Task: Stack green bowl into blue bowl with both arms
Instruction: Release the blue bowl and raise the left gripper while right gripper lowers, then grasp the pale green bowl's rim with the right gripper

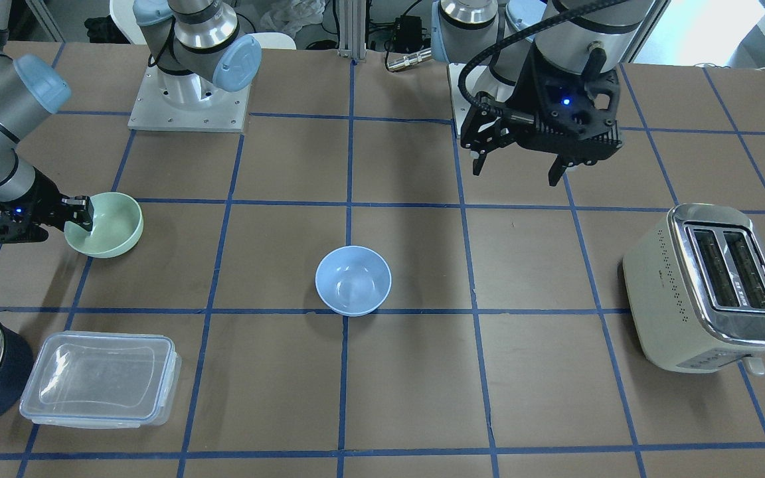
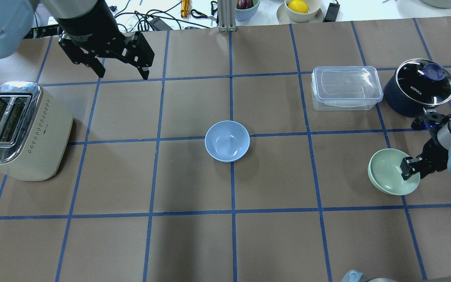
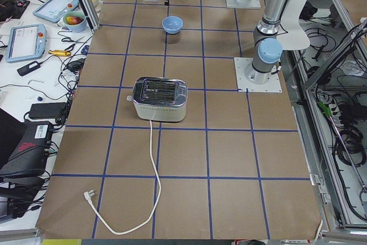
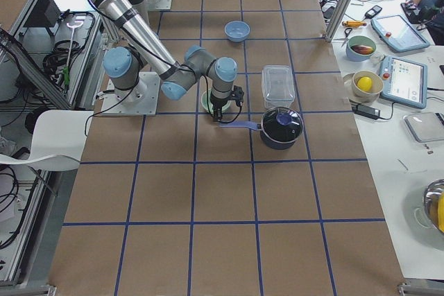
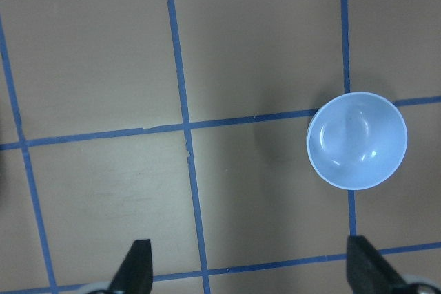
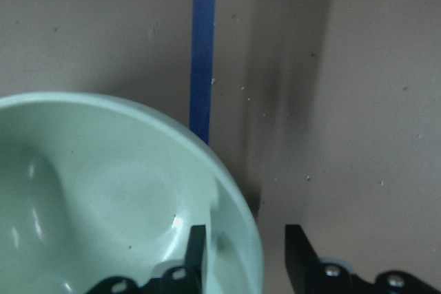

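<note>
Right gripper [image 6: 244,246] straddles the green bowl's [image 2: 386,170] rim, jaws narrowed yet apart, 1 finger inside. Grasping step: next it likely must clamp, lift and carry to the blue bowl [image 2: 227,141] at table centre. Left gripper [image 2: 123,75] hangs wide apart.

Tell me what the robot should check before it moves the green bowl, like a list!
1. The right gripper has its fingers astride the rim of the green bowl, one inside, one outside: ok.
2. The fingers squeeze the rim tight: not yet; the wrist view shows a gap by the outer one.
3. The blue bowl sits upright and empty: ok.
4. Nothing stands between the two bowls: ok.
5. The left gripper is open, holds nothing and hangs up in the air: ok.
</note>
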You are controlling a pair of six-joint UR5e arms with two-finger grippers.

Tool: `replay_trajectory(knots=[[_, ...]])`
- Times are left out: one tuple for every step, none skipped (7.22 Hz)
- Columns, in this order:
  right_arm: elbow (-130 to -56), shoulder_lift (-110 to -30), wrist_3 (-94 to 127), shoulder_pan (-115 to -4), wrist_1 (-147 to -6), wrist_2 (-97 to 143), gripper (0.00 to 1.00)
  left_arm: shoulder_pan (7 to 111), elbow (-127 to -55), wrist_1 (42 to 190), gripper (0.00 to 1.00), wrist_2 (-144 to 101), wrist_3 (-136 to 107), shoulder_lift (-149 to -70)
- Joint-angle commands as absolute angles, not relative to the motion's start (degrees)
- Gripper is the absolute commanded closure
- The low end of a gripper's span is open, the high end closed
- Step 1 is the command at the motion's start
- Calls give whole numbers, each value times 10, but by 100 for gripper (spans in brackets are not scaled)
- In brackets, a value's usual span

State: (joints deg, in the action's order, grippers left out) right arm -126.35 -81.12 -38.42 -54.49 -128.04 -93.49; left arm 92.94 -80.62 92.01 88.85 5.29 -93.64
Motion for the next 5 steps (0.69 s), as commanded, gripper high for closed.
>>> replay_trajectory(knots=[[-1245, -814, -368, -545, -1239, -927, 100, 906, -818, 882, 0, 896, 75, -927], [-1205, -816, -340, -549, -1177, -921, 100, 885, -826, 875, 0, 905, 72, -925], [-1161, -816, -312, -567, -1111, -885, 100, 870, -824, 833, 0, 899, 71, -927], [-1126, -816, -266, -609, -1045, -879, 100, 872, -839, 806, 0, 905, 66, -925], [-1105, -815, -237, -665, -1015, -867, 100, 873, -853, 805, 0, 899, 62, -921]])
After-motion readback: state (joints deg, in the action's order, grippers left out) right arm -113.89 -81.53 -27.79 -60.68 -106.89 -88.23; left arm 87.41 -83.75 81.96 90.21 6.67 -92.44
